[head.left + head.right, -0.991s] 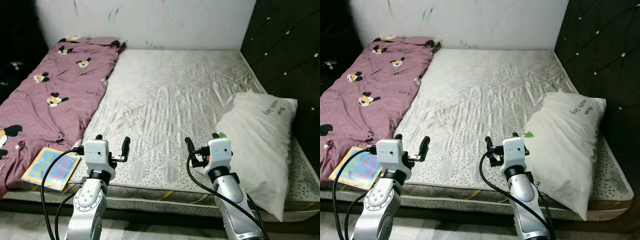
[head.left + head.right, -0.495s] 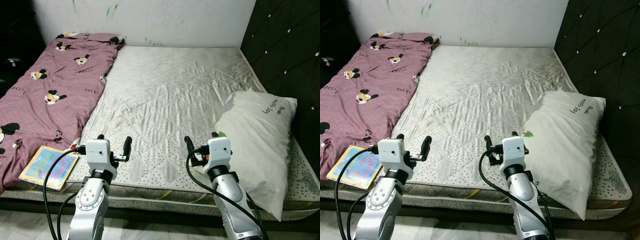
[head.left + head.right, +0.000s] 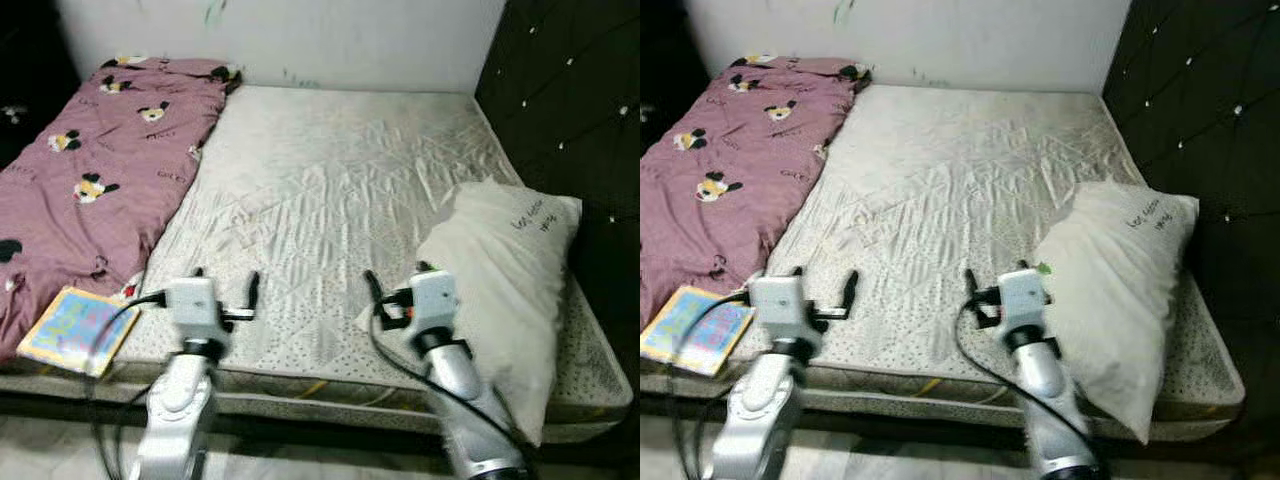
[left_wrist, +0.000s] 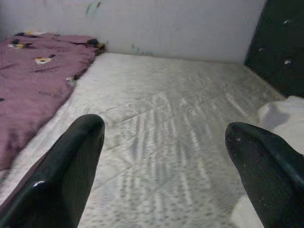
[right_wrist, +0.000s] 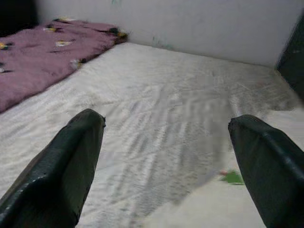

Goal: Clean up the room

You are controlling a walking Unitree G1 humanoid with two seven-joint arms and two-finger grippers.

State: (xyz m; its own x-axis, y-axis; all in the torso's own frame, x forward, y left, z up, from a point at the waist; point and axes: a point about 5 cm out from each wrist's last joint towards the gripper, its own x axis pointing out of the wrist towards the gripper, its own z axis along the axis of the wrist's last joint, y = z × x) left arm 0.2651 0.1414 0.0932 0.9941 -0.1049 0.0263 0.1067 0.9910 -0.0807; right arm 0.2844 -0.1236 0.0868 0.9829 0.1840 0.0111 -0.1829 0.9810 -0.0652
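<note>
White pillow (image 3: 505,290) lies just right of the wide-spread right claw (image 3: 397,292); left claw (image 3: 222,295) likewise gapes empty.

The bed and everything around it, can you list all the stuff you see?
bare quilted mattress: one, off-white, middle of the bed
purple cartoon-print blanket: one, along the left side
white pillow with dark writing: one, right side by the headboard
colourful flat book: one, blue and yellow, front left corner
dark tufted headboard: one, black, right
wall: white, behind the bed
left gripper: black fingers, open, over the front edge
right gripper: black fingers, open, beside the pillow
</note>
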